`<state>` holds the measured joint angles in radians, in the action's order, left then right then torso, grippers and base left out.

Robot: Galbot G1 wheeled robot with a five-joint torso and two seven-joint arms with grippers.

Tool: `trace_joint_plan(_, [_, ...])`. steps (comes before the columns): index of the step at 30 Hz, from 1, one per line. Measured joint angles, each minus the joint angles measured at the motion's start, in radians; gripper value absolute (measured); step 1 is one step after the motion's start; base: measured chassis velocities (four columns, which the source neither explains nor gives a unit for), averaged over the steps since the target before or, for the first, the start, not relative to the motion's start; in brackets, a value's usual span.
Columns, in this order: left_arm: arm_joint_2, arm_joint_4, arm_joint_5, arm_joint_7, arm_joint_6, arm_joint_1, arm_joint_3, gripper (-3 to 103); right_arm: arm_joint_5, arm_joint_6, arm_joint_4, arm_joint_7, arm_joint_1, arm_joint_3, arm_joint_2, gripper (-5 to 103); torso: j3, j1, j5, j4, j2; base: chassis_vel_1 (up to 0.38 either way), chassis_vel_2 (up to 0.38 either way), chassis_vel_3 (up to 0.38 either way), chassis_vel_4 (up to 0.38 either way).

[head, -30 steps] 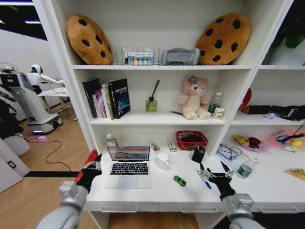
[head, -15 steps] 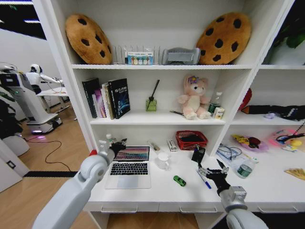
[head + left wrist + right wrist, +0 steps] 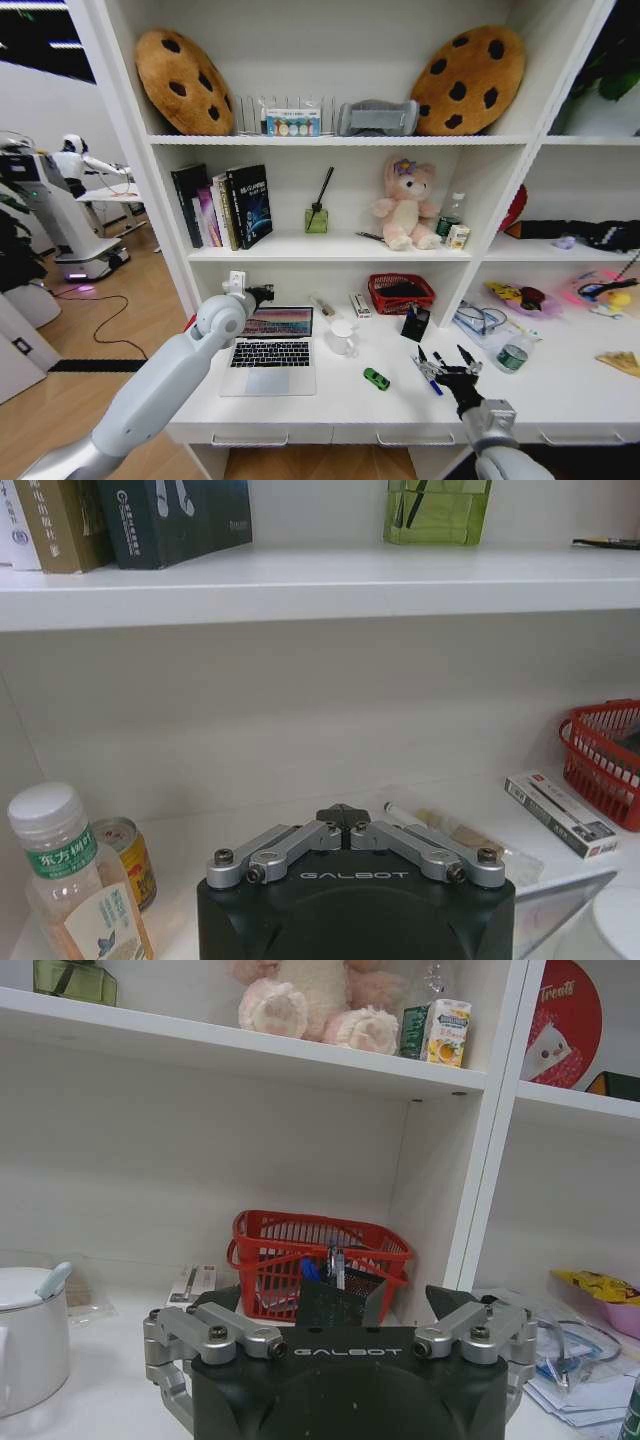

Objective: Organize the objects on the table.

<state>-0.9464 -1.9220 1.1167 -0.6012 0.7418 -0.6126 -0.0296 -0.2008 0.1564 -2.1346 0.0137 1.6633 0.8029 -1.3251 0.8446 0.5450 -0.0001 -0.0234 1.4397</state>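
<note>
A: Surface check. We see the white table [image 3: 340,395] joined to white shelving, with a row of drawers along its front edge. Wood floor and another robot off at 9 o'clock.

B: Containers?

A: The red mesh basket [image 3: 402,293] sits at the table's back, about 1 o'clock from the silver laptop [image 3: 270,350]; dark items lie in it and pens stand in a black holder in front of it, per the right wrist view. A white lidded cup [image 3: 343,337] is just beside the laptop at 3 o'clock. A clear bottle with a green cap [image 3: 514,354] is on the right section.

B: Loose stuff?

A: The green toy car [image 3: 377,379] is at 4 o'clock from the cup, apart from it. A blue pen [image 3: 429,379] lies just beside the right gripper [image 3: 447,368]. A flat box [image 3: 559,813] and a wrapped straw-like item [image 3: 460,832] lie near the back wall. A white-capped bottle [image 3: 72,885] and a small can [image 3: 123,860] are in the back left corner.

B: Grippers?

A: The left gripper [image 3: 343,816] is raised above the laptop's back left corner with its fingers closed together, holding nothing. The right gripper hovers low over the table at 3 o'clock from the car, fingers spread wide, empty.

B: Obstructions?

A: The laptop lid is open and upright. The pink plush bear [image 3: 407,204] sits on the shelf above.
</note>
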Motion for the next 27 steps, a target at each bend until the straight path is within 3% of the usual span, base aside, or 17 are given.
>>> trace_joint_plan(8, [0.028,-0.052,-0.003,-0.001,-0.003,-0.071,0.014,0,0.002,0.000,0.020,0.000,-0.006,-0.015,-0.010,100,0.000,0.000,0.0001,0.0000,0.000,0.000,0.000,0.000,0.000])
trace_joint_plan(16, [0.056,-0.132,0.028,-0.054,-0.005,-0.136,0.022,0,0.002,0.000,0.036,0.000,-0.013,-0.021,-0.014,100,0.000,0.000,0.0000,-0.0002,0.000,0.000,0.000,0.000,0.000])
trace_joint_plan(22, [0.093,-0.236,0.049,-0.099,-0.005,-0.250,0.064,0,0.015,-0.013,0.063,-0.002,-0.026,-0.044,-0.022,100,0.000,0.000,0.0001,-0.0001,0.000,0.000,0.000,0.000,0.000])
trace_joint_plan(27, [0.108,-0.287,0.031,-0.098,-0.006,-0.445,0.103,0,0.047,-0.037,0.096,-0.004,-0.027,-0.080,-0.031,100,0.000,0.000,-0.0001,0.0001,0.000,0.000,0.000,0.000,0.000])
